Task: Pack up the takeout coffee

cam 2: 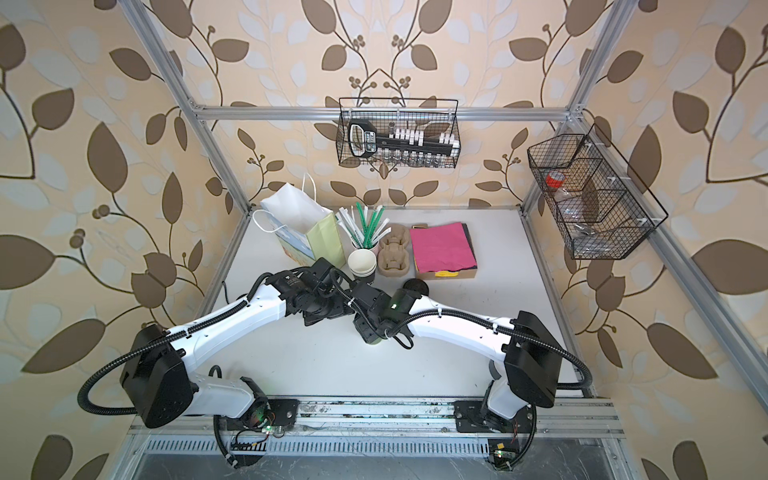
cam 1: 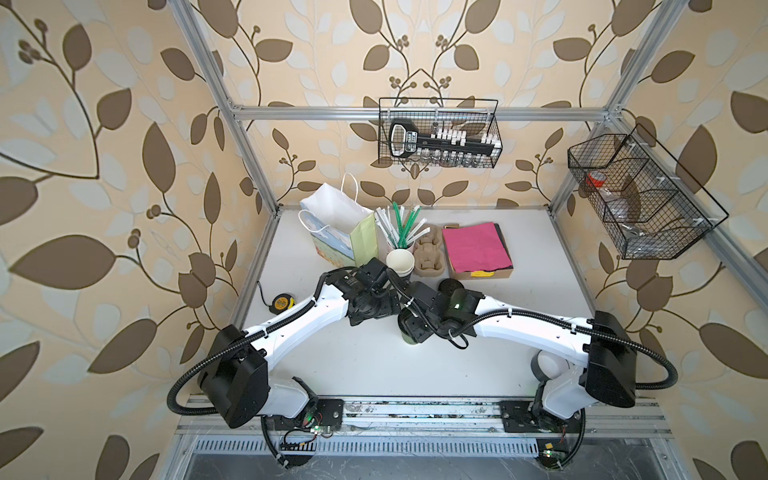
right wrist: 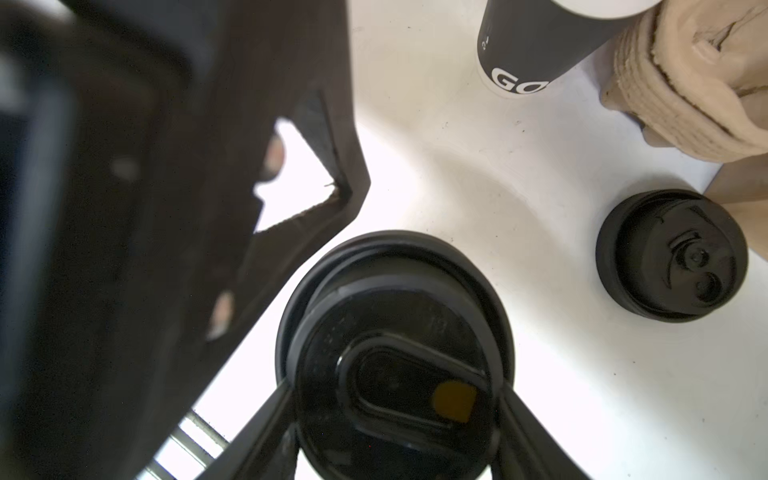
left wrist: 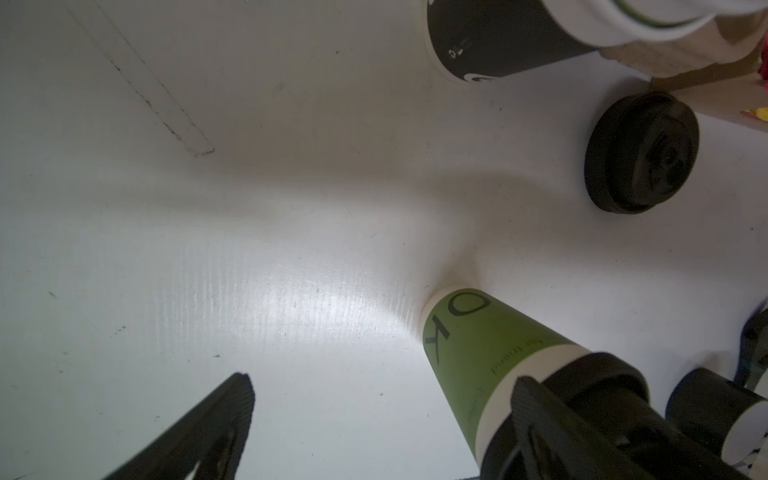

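The takeout coffee [left wrist: 478,353] is a light-green paper cup with a black lid [right wrist: 395,324], standing upright on the white table near the middle. In both top views only a sliver of the green cup [cam 1: 409,338] [cam 2: 374,341] shows under the right wrist. My right gripper [right wrist: 395,395] comes down from above, shut on the lid's raised top, one finger on each side. My left gripper [left wrist: 384,380] is open just left of the cup, with bare table between its fingers. One finger [left wrist: 536,411] stands close against the lid's edge.
A loose black lid [right wrist: 671,255] [cam 1: 451,286] lies behind the cup. At the back stand a paper bag [cam 1: 340,224], stacked lidless cups [cam 1: 400,262], straws [cam 1: 401,226], pulp carriers [cam 1: 428,257] and a box of pink napkins [cam 1: 476,249]. A tape measure [cam 1: 283,302] lies at the left edge.
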Controlling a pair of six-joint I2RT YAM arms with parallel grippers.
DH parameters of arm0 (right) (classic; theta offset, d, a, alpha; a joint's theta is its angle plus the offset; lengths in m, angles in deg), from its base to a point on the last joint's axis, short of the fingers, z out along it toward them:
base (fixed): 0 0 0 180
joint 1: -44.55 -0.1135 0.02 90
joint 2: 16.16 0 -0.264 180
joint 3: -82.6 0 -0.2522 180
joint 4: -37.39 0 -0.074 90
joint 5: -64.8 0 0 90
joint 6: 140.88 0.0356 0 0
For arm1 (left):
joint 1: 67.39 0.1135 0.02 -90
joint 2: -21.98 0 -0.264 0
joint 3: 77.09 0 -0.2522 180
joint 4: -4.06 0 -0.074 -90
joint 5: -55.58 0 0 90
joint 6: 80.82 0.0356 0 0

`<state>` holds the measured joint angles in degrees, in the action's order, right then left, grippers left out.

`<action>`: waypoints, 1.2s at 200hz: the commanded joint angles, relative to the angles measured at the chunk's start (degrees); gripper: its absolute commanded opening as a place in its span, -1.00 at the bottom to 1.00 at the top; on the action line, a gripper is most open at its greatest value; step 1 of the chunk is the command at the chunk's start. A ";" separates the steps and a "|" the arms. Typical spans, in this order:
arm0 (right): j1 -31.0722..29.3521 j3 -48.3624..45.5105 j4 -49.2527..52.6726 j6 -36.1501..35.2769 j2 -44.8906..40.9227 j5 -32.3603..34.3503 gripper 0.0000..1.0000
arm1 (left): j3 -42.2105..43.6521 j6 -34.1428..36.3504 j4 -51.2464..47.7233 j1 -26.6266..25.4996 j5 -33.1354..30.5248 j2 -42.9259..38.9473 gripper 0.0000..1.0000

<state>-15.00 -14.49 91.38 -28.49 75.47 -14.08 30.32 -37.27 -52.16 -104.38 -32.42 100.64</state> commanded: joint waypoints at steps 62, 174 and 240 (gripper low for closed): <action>-1.62 -8.15 16.55 -0.79 5.97 -8.50 0.27 | 1.59 -2.15 3.43 0.77 8.14 -0.76 0.98; -1.60 -8.23 16.68 -0.62 5.66 -8.65 0.27 | 5.12 -2.17 1.76 0.77 3.40 -1.35 0.95; -1.62 -7.98 16.64 -0.60 5.28 -8.83 0.28 | 7.24 -2.10 1.23 0.78 1.08 0.44 0.91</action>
<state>-15.22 -15.30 90.51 -28.69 74.93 -14.04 34.82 -39.22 -45.47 -103.70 -26.33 99.06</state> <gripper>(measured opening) 0.641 0.961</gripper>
